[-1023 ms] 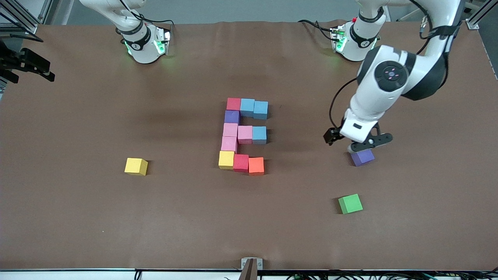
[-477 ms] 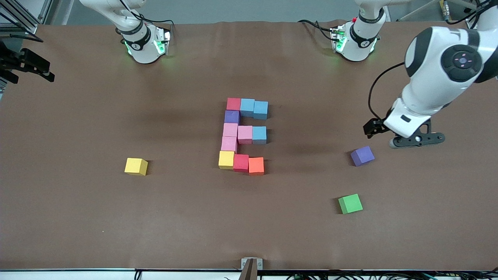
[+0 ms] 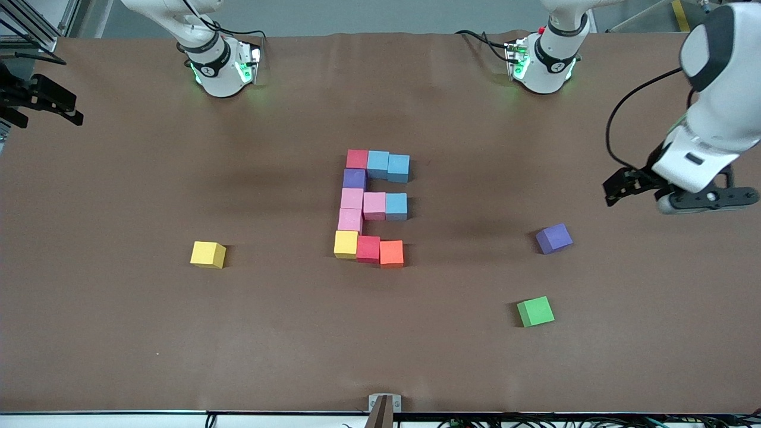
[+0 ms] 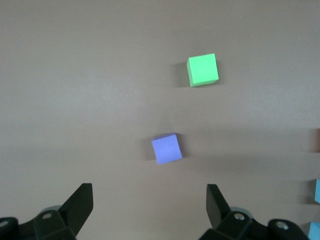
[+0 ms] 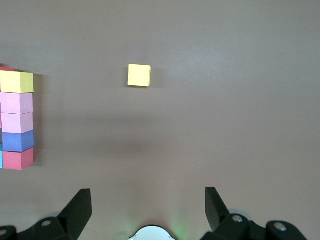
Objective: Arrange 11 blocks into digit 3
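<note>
Digit 3 (image 3: 371,208) sits mid-bench, both grippers wide open and empty

From my station I see the eleven blocks touching in one figure on the brown bench (image 3: 119,333): a spine of red, purple, two pink and yellow, with a bar of two blue, a bar of pink and blue, and a bar of red and orange branching toward the left arm's end. The left gripper (image 4: 149,200) hangs in the air over bare bench near the left arm's end, jaws spread, holding nothing; a loose purple cube (image 3: 554,238) and a green cube (image 3: 535,311) lie apart below it, the green one nearer the front camera. The right gripper (image 5: 148,204) waits spread and empty by its base; a spare yellow cube (image 3: 208,254) lies toward the right arm's end
</note>
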Controlling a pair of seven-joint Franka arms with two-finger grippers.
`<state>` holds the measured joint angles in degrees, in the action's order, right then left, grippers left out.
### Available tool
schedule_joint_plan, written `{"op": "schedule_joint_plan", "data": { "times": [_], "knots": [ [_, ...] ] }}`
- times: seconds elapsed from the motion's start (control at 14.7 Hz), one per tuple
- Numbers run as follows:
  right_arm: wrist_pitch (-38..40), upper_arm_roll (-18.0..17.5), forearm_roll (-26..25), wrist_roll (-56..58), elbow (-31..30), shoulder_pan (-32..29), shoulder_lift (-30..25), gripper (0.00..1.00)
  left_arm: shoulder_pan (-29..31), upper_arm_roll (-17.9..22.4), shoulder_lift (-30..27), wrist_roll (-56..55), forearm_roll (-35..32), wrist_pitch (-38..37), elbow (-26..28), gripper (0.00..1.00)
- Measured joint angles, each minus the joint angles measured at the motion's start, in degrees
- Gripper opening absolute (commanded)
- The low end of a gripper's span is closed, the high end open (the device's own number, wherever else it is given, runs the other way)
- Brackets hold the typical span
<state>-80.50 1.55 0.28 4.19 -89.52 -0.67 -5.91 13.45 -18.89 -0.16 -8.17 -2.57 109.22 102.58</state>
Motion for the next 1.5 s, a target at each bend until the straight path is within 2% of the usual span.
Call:
{"op": "schedule_joint_plan", "data": {
  "times": [0.2, 0.34, 0.68, 1.09, 1.5],
  "knots": [
    [-0.01, -0.01, -0.01, 0.0, 0.0, 0.0, 0.0, 1.0, -1.38, 4.62, -1.04, 4.54, 0.19, -2.79, -2.69, 1.0],
    [-0.01, -0.02, -0.01, 0.0, 0.0, 0.0, 0.0, 1.0, -5.01, 9.89, -1.06, 6.16, 0.28, -4.95, -4.91, 1.0],
    [-0.01, -0.02, -0.02, 0.0, 0.0, 0.0, 0.0, 1.0, -12.74, 16.84, -1.08, 6.55, 0.32, -9.61, -8.99, 1.0],
    [-0.01, -0.03, -0.03, 0.01, 0.0, 0.0, 0.0, 1.0, -15.53, 18.77, -1.13, 6.55, 0.33, -13.51, -14.49, 1.0],
    [0.01, -0.02, -0.06, 0.01, 0.0, 0.0, 0.0, 1.0, -15.87, 18.76, -1.12, 6.55, 0.33, -13.86, -15.21, 1.0]
  ]
}}
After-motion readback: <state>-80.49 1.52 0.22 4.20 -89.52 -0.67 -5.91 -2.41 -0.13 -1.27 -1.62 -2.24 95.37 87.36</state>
